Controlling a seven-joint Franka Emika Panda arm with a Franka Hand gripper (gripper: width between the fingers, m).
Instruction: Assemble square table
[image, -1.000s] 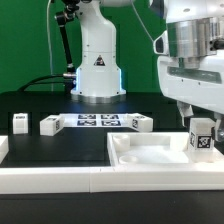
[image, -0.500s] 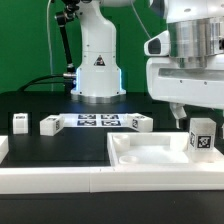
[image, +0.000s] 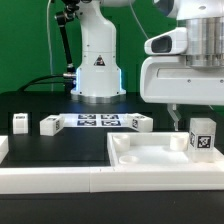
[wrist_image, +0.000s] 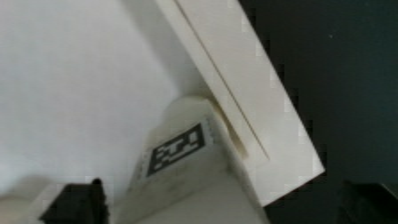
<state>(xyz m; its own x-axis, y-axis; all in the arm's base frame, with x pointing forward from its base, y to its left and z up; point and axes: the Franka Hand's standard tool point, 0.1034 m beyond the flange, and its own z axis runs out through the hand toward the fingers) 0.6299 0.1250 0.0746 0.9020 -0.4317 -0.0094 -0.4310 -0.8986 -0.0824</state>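
gripper (wrist_image: 219, 205) jaws wide apart, empty, above square slab (image: 140, 160) at worktop's near edge, exterior view's right; leg (image: 203, 137) upright on slab beside rim; another leg (image: 49, 124) near marker board (image: 98, 121)

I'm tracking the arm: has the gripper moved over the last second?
Yes. The gripper has mainly turned, almost in place; the upright leg stayed put.

The marker board (image: 98, 121) lies on the black table (image: 60, 150), seemingly flat.
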